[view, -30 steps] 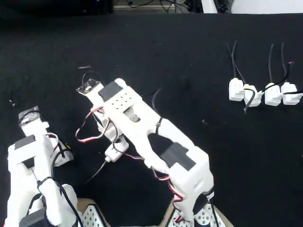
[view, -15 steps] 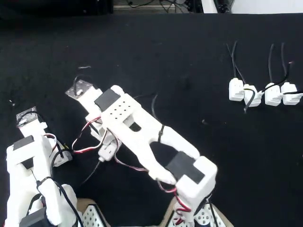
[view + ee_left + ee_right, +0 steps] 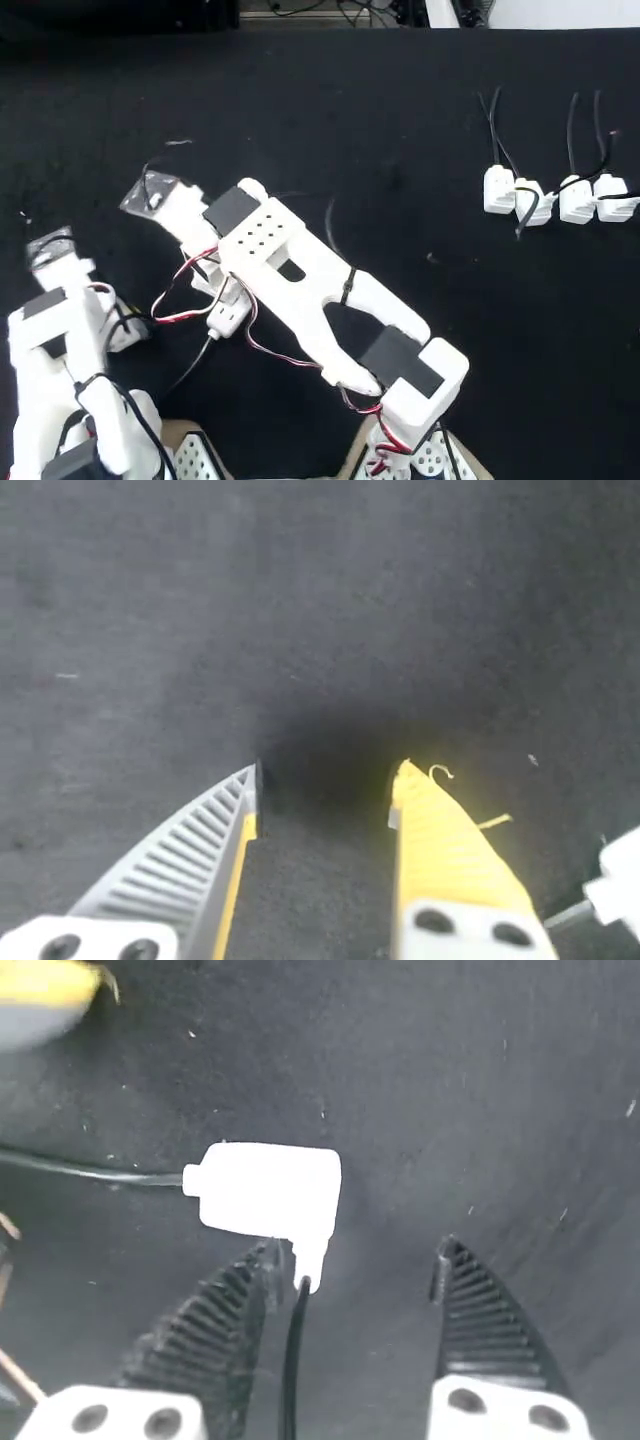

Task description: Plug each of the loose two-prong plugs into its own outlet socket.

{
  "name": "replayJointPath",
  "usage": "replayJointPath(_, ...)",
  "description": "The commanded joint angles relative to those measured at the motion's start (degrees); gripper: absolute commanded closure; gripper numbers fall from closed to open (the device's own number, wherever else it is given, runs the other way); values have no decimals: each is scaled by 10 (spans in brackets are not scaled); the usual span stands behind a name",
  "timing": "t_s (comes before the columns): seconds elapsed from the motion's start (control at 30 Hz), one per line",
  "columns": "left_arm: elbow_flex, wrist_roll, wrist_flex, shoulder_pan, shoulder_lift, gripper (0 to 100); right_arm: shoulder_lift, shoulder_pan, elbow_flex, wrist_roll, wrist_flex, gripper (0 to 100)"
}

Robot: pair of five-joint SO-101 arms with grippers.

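1. Nearest me I count two arms. The left arm (image 3: 60,340) sits at the near left corner, and the right arm (image 3: 300,280) stretches from its base across the middle toward the left.
2. The left gripper (image 3: 325,772) is spread wide, one grey finger and one yellow, with nothing between them but cloth.
3. The right gripper (image 3: 355,1250) is spread just as wide and grips nothing. Its black ribbed fingers point at one socket with a plug (image 3: 265,1195) in it, lying flat just past the tip of one finger.
4. That socket is a white rounded block with its own cord, and the short stub on one side is the plug, with a black cord running from it. From above it lies under the right arm's forward end (image 3: 228,315).
5. The table (image 3: 350,120) is covered in black cloth flecked with lint.
6. Well apart, at the far right, four white blocks (image 3: 576,198) stand in a row, each with black cord. I cannot tell sockets from plugs there.
7. Past the table's far edge runs a strip of floor with dark cables (image 3: 350,10).
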Motion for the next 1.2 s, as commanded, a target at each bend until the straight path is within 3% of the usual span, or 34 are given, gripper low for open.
replayJointPath(0.0,-45,28,-1,-67,-8,784,-52,8,-7,92,-21,757)
replayJointPath(0.27,-80,89,-4,-167,-7,784,-53,11,-58,171,3,747)
replayJointPath(0.4,-88,107,-5,-194,-7,784,-53,4,-130,207,54,636)
replayJointPath(0.5,-95,120,-6,-216,-7,784,-49,1,-145,281,95,591)
replayJointPath(0.67,-97,135,-18,-241,-7,784,-46,-28,-95,388,134,603)
replayJointPath(0.93,-98,146,-18,-247,-7,784,-43,-67,81,474,16,600)
replayJointPath(1.17,-98,146,-18,-247,-7,784,-42,-69,196,490,-142,602)
